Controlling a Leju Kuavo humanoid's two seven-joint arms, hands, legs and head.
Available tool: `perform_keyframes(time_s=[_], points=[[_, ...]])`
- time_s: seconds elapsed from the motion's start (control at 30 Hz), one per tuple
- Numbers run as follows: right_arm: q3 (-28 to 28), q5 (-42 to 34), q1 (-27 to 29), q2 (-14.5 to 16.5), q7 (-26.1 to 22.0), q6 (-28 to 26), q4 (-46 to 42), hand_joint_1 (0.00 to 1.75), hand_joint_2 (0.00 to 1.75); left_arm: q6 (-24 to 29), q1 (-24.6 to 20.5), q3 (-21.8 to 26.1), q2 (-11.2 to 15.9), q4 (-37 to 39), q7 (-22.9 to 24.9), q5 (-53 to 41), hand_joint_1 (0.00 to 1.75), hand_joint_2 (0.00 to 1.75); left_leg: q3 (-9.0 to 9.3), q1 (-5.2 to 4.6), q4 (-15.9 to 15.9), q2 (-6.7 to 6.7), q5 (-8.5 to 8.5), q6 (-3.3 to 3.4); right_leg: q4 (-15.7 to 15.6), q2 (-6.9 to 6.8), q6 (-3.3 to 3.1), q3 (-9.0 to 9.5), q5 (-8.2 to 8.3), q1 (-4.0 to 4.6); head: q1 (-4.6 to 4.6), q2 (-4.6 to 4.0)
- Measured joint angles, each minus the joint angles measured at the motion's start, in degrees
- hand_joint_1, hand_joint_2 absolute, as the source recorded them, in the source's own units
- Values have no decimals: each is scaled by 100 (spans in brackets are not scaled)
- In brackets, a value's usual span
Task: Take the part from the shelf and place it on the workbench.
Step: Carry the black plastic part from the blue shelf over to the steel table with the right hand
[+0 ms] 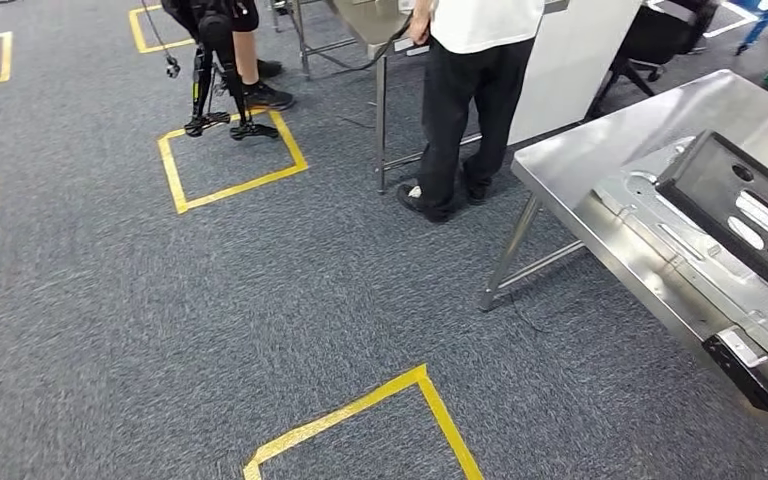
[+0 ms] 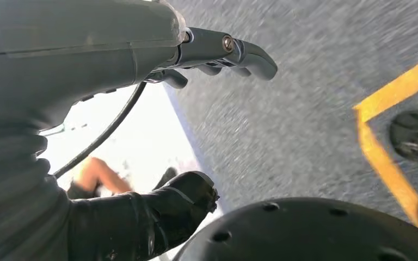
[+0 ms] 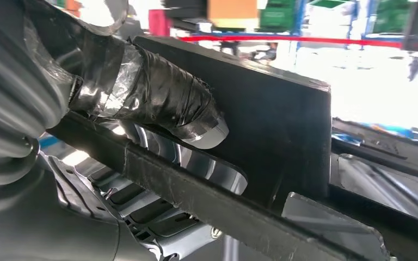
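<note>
Steel workbench (image 1: 600, 150) w/ black part (image 1: 735, 215) held above it.

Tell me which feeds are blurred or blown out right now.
Head view: sharp, evenly lit, soft sheen on the steel workbench. Left wrist view: carpet smeared by motion blur, a white patch overexposed beside the left hand. Right wrist view: background washed out; the black part and right hand are dark but readable.

right hand (image 3: 158, 103) grips; left hand (image 2: 207, 60) holds nothing
</note>
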Motion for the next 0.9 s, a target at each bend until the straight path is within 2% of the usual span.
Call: perform_keyframes(time_s=[0.03,0.1,0.13,0.17,0.23,0.27,0.3,0.33,0.37,0.4,0.43,0.47,0.5,0.53,0.6,0.63,0.7,0.73,0.77,0.8,0.83,0.87,0.9], points=[[0,-1,2,3,0,2,4,175,175,-2,-1,4,2,0,2,0,0,175,27,-8,-69,-22,-6,12,2,62,38,-27,14,-11,0,0],[0,-1,29,5,-1,4,9,175,175,-11,-25,7,-2,-1,9,-1,0,175,49,-16,-135,111,42,55,-1,161,116,-63,42,-44,-1,0],[-2,-3,42,5,-3,4,14,175,175,-23,-33,7,-10,-1,15,-9,0,175,63,-11,-181,185,73,90,38,87,144,-89,12,-43,4,0],[-4,-4,44,4,-5,4,17,175,175,-33,-35,8,-16,-1,21,-21,0,175,75,-2,-227,264,103,124,167,-53,165,-152,-81,-35,7,0],[-7,-8,21,5,-10,3,30,175,175,-58,-17,9,-26,0,32,-50,0,175,79,-6,-270,412,130,162,720,-412,200,-407,-418,-24,16,0],[-4,-8,9,5,-11,3,41,175,175,-65,-9,9,-25,0,35,-57,0,175,73,-11,-270,486,129,169,1067,-500,221,-565,-584,-34,15,0],[-2,-8,6,7,-12,4,58,175,175,-74,-4,9,-25,0,39,-64,0,175,68,-15,-269,553,124,171,1331,-544,242,-681,-680,-48,16,0],[-1,-8,7,8,-13,7,78,175,175,-81,-3,9,-25,0,42,-69,0,175,66,-17,-266,622,118,170,1425,-571,263,-712,-672,-66,18,0],[0,-10,2,9,-14,10,102,175,175,-87,-5,9,-27,0,45,-74,0,175,66,-14,-260,693,109,162,1298,-600,283,-630,-560,-84,17,0],[0,-14,-9,9,-15,14,126,175,175,-90,-7,9,-30,0,48,-78,0,175,68,-9,-247,758,95,145,978,-655,302,-444,-382,-100,17,0],[0,-20,-28,6,-15,19,146,175,175,-91,-10,9,-33,-1,48,-80,0,175,73,-8,-227,824,75,118,579,-767,311,-227,-231,-105,18,0],[0,-26,-51,1,-15,25,168,175,175,-91,-12,9,-35,-1,48,-84,0,175,78,-16,-203,879,50,85,244,-871,301,-48,-117,-96,17,0],[1,-31,-75,-5,-15,30,189,175,175,-92,-15,10,-35,-1,49,-88,0,175,87,-27,-185,926,26,49,42,-937,275,59,-69,-80,16,0],[1,-35,-96,-10,-15,33,212,175,175,-93,-20,10,-34,-1,50,-92,0,175,101,-37,-177,974,7,15,-31,-958,239,87,-74,-60,16,0],[2,-33,-124,-15,-15,31,259,175,175,-99,-40,11,-35,-2,58,-96,0,175,134,-35,-179,1062,-22,-49,-29,-839,164,78,-60,-48,15,0],[2,-11,-138,-16,-11,17,282,175,175,-102,-49,11,-36,-2,62,-97,0,175,134,-19,-141,1011,-63,-86,-45,-791,128,82,-49,-55,15,0],[10,67,-202,-22,10,-24,331,175,175,-107,-52,11,-38,-2,69,-106,0,175,-3,11,188,735,-288,-138,-74,-713,48,91,-25,-75,13,0],[20,110,-239,-24,33,-44,360,175,175,-108,-49,11,-38,-1,70,-111,0,175,-166,24,534,565,-474,-149,-77,-681,21,87,-20,-72,12,0],[33,137,-278,-26,57,-55,391,175,175,-108,-45,11,-38,-1,71,-116,0,175,-367,27,934,476,-659,-147,-72,-646,1,79,-20,-63,12,0],[48,151,-305,-26,80,-61,426,175,175,-107,-43,11,-38,-1,71,-119,0,175,-553,28,1283,443,-778,-143,-66,-610,-8,74,-23,-52,12,0],[64,161,-328,-26,96,-61,462,175,175,-107,-43,11,-38,-1,69,-121,0,175,-680,28,1502,430,-802,-132,-60,-574,-16,74,-26,-38,12,0],[79,166,-345,-26,104,-61,495,175,175,-107,-43,11,-38,-2,68,-123,0,175,-695,28,1485,427,-704,-115,-55,-542,-20,78,-31,-27,12,0],[94,169,-362,-26,109,-64,526,175,175,-109,-43,12,-38,-2,66,-128,0,175,-596,26,1234,424,-503,-89,-50,-512,-21,89,-37,-18,12,0]])
